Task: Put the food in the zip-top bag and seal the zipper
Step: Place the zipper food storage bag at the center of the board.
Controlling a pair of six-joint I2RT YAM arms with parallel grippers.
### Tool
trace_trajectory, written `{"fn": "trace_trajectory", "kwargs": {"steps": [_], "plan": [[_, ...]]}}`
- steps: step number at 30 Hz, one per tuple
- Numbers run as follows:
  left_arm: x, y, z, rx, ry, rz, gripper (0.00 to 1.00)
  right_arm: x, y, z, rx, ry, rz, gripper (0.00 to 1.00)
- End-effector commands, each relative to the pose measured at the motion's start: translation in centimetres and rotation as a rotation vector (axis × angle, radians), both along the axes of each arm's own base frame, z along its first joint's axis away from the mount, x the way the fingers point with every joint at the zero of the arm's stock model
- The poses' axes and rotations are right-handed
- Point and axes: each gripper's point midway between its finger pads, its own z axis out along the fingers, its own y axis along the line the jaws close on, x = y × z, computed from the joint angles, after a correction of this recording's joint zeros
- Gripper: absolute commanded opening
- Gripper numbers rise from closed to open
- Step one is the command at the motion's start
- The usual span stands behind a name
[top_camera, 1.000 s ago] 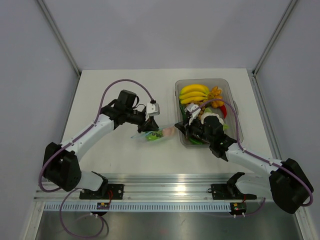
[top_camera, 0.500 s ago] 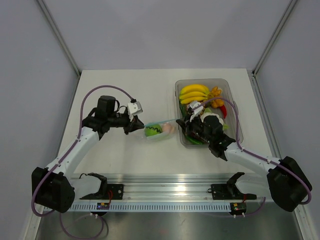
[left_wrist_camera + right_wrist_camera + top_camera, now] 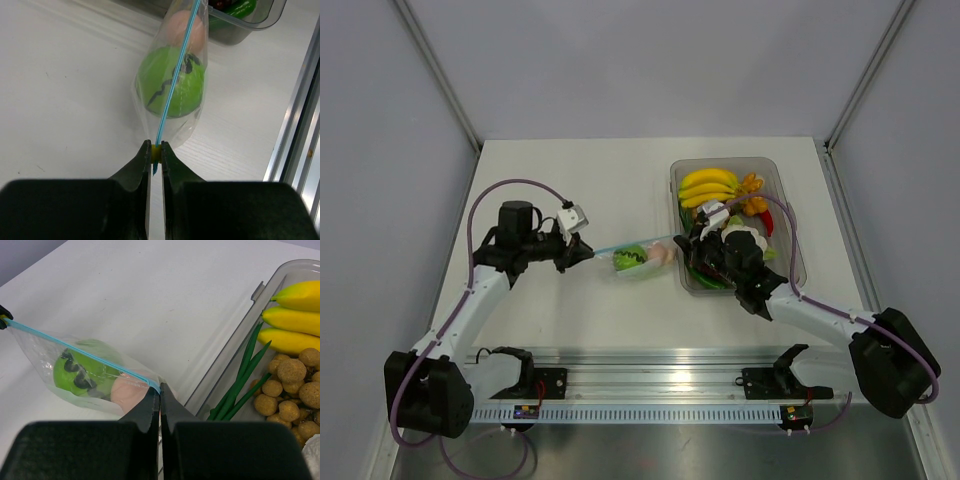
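Note:
The zip-top bag (image 3: 642, 270) hangs stretched between both grippers just left of the tub. It holds the food: a green round piece (image 3: 630, 258) and a pinkish piece (image 3: 661, 255). The light-blue zipper (image 3: 175, 75) runs taut along the top of the bag. My left gripper (image 3: 156, 150) is shut on the zipper's left end, pinching a small yellow slider (image 3: 156, 152). My right gripper (image 3: 160, 390) is shut on the bag's right corner, at the other end of the zipper (image 3: 75, 347). From above, the left gripper (image 3: 585, 250) and right gripper (image 3: 682, 246) pull apart in line.
A rigid clear tub (image 3: 785, 215) at the right holds bananas (image 3: 708, 185), green stalks (image 3: 240, 380), small brown balls (image 3: 292, 385) and other toy produce. The metal rail (image 3: 650, 370) runs along the near table edge.
My left gripper has slid left along the zipper, from over the bag to its far left end. The bag has been pulled taut. The right gripper has stayed put.

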Motion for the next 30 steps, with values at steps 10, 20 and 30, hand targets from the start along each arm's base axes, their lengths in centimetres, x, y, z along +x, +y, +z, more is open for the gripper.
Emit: {"fn": "trace_trajectory", "kwargs": {"steps": [10,20,30], "plan": [[2.3,0.0,2.3,-0.081,0.039,0.044,0.00,3.0,1.2,4.7,0.059,-0.102,-0.025,0.39],[4.9,-1.2,10.4,-0.167,-0.147,0.023,0.00,8.4,1.8,13.5,0.017,-0.192,-0.112,0.77],[-3.0,-4.8,7.2,-0.206,-0.059,-0.064,0.99,9.7,-3.9,8.9,0.068,0.228,-0.469,1.00]]}}
